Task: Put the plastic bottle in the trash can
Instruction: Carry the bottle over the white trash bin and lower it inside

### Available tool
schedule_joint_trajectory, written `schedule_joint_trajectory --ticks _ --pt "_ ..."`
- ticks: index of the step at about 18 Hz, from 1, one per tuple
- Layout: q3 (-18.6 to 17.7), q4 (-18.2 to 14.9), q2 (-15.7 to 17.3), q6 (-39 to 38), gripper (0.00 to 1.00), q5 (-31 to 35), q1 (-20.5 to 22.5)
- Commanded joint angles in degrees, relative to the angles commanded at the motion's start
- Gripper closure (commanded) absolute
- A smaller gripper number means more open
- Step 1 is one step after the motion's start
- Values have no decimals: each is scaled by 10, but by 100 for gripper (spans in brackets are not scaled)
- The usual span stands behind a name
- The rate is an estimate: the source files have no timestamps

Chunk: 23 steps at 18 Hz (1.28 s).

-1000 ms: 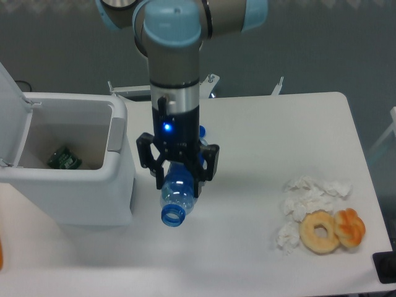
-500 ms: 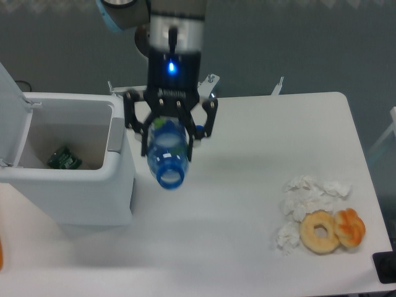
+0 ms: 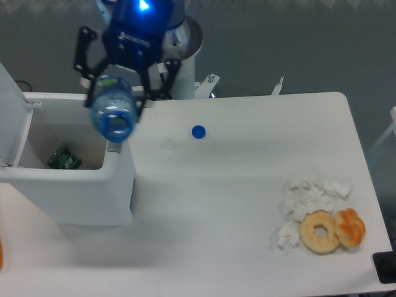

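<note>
- The end effector (image 3: 117, 99) hangs high over the right side of the trash can (image 3: 68, 198), its dark fingers (image 3: 83, 52) closed around the plastic bottle (image 3: 112, 116).
- The bottle is carried clear of the worktop (image 3: 235, 204), tilted so that its open blue-ringed mouth points toward the camera; its body looks blurred.
- In this view the bottle overlaps the bin's right wall, above the rim and not yet inside.
- A blue light (image 3: 143, 5) glows on the wrist above the fingers.
- The trash can sits at the left edge of the worktop with its white lid (image 3: 11, 117) swung up and open on the left side.
- A small dark green object (image 3: 64, 158) lies on the bin's floor; what it is cannot be made out.
- A loose blue cap (image 3: 198, 131) rests on the worktop to the right of the bin, well apart from the bottle, with a faint pale ring (image 3: 169, 145) just to its left.
- At the right front of the worktop, crumpled white tissue (image 3: 306, 195) lies beside a plain doughnut (image 3: 320, 232), which touches an orange-glazed pastry (image 3: 350, 227).
</note>
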Motion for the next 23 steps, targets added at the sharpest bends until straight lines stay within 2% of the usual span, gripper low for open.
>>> schedule_joint_trajectory --ticks 7,10,14,17,23 --pt "-13 1 -9 22 27 -1 -23" --pt "-34 4 -21 75 27 -4 -44" --pt "-36 5 -47 124 27 -7 -55" --pt "-34 16 -62 150 27 -47 -60" --pt "-33 17 -82 174 27 -90 -58"
